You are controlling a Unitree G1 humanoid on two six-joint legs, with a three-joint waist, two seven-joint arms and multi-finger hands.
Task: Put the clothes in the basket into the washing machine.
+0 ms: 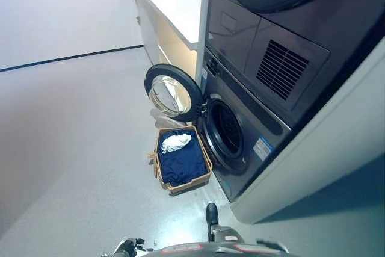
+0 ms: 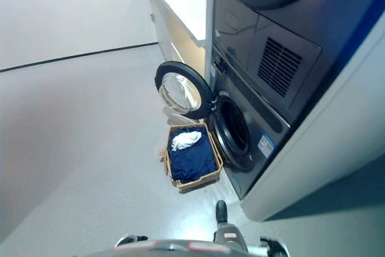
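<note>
Grey floor [image 1: 78, 148], white wall behind, white counter [image 1: 174, 4] at rear. Stacked machines stand at right: dryer [image 1: 283, 34] above, washer [image 1: 240, 130] below w/ round door [image 1: 173, 92] swung wide, drum mouth [image 1: 225, 129] exposed. Basket [image 1: 181, 159] sits on floor just beside washer front, below door; holds dark blue cloth [image 1: 183, 164] w/ white cloth [image 1: 175, 142] on top. Hands: neither clearly visible at bottom edge; finger state can't be told.
</note>
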